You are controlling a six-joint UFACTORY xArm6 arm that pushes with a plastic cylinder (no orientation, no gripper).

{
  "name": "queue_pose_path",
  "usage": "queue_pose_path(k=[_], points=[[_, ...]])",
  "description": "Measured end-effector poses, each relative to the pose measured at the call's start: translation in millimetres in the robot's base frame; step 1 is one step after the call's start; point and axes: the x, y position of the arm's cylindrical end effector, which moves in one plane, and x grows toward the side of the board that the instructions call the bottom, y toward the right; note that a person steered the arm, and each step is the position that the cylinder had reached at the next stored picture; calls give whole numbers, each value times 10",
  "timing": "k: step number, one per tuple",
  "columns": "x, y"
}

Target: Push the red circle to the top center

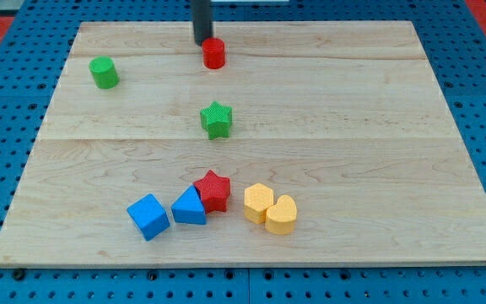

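Note:
The red circle [214,53] is a short red cylinder standing near the top centre of the wooden board [378,127]. My tip [202,42] is the lower end of the dark rod coming down from the view's top. It sits just to the upper left of the red circle, touching it or nearly so.
A green circle [104,73] stands at the upper left. A green star [216,119] sits mid-board. Near the bottom lie a blue cube [148,216], a blue triangle [189,207], a red star [213,189] and two yellow blocks [258,202] [281,214] close together.

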Motion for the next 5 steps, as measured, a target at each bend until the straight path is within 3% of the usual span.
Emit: queue_pose_path(k=[1,2,3,5], points=[[356,-97],[323,358],[-159,686],[538,316]])
